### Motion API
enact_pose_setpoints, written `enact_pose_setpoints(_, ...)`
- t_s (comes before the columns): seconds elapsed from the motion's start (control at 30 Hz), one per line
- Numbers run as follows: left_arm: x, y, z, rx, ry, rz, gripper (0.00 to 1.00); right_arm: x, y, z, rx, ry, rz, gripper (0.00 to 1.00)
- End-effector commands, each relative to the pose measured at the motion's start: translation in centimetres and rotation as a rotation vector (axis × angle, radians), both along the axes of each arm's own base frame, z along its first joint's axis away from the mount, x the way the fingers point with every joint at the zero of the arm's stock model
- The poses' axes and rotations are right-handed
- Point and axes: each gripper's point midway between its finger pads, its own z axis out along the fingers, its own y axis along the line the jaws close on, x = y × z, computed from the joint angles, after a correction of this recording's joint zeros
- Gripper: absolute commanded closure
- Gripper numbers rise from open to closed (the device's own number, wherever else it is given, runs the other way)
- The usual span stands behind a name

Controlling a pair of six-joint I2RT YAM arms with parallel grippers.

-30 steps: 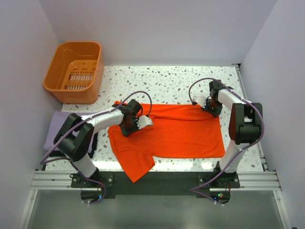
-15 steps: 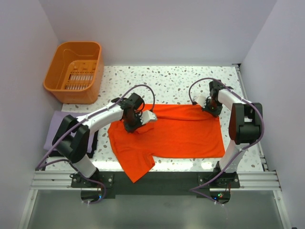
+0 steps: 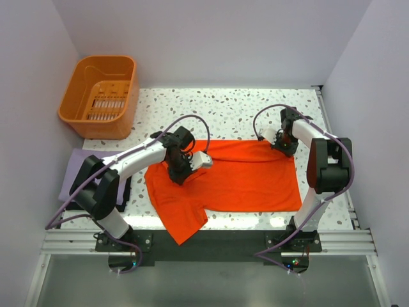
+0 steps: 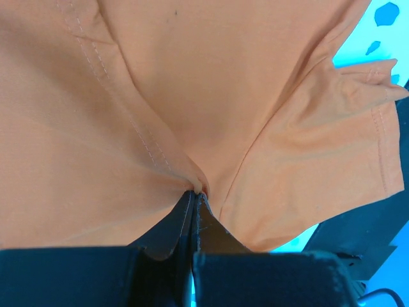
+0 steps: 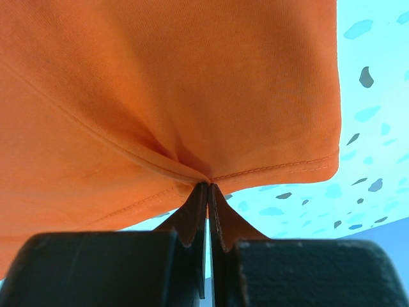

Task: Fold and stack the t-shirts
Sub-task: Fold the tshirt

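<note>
Orange-red t-shirt (image 3: 243, 179): spread on bench (image 3: 230, 109), long axis left–right between the arms. Left fingers (image 4: 171, 231) clenched on a fold near its far-left shoulder; right fingers (image 5: 192, 220) clenched on its far-right hem corner. Lavender t-shirt (image 3: 71, 173): bench's left edge, nearer left arm. Basket (image 3: 83, 118): far-left corner, no shirt seen inside.
</note>
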Motion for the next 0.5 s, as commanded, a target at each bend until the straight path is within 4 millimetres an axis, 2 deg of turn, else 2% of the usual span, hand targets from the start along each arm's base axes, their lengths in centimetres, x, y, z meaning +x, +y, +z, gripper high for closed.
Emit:
enact_pose_setpoints(0.0,-0.5,0.1,0.2,-0.009,-0.002,0.021,1.00,0.6,-0.1,0.6,-0.013,-0.006,0.002,1.00)
enact_pose_setpoints(0.03,-0.5,0.4,-0.3,0.010,-0.005,0.030,1.00,0.5,-0.1,0.6,-0.011,-0.003,0.004,1.00)
enact_pose_setpoints(0.13,0.2,1.1,-0.8,0.030,-0.011,0.065,0.80,0.2,-0.2,0.6,-0.016,0.006,0.022,1.00)
enact_pose_setpoints(0.17,0.5,1.1,-0.6,0.015,-0.008,0.078,0.72,0.2,-0.1,0.7,-0.014,0.006,0.025,1.00)
enact_pose_setpoints(0.2,0.9,0.8,0.0,-0.024,-0.006,0.097,0.69,-0.1,0.0,0.9,-0.008,0.017,0.028,0.98)
enact_pose_setpoints(0.27,3.3,1.1,1.8,-0.098,-0.035,0.166,0.65,0.4,0.1,2.1,0.012,-0.003,0.018,0.91)
enact_pose_setpoints(0.3,4.3,1.0,2.8,-0.141,-0.048,0.211,0.64,0.0,0.2,2.6,0.032,0.012,-0.010,0.79)
enact_pose_setpoints(0.33,6.3,1.9,3.9,-0.169,-0.081,0.276,0.64,0.2,0.6,3.4,0.062,0.005,-0.023,0.73)
enact_pose_setpoints(0.37,7.3,2.0,4.2,-0.184,-0.096,0.316,0.64,0.7,1.3,4.9,0.102,-0.004,-0.035,0.65)
enact_pose_setpoints(0.4,8.3,2.4,4.6,-0.186,-0.122,0.346,0.64,0.9,1.8,5.7,0.131,-0.013,-0.074,0.63)
enact_pose_setpoints(0.43,9.6,2.9,4.7,-0.195,-0.156,0.387,0.64,2.0,2.7,7.1,0.183,-0.040,-0.081,0.62)
enact_pose_setpoints(0.47,10.1,3.2,4.5,-0.190,-0.153,0.431,0.64,1.7,3.1,7.7,0.209,-0.023,-0.096,0.61)
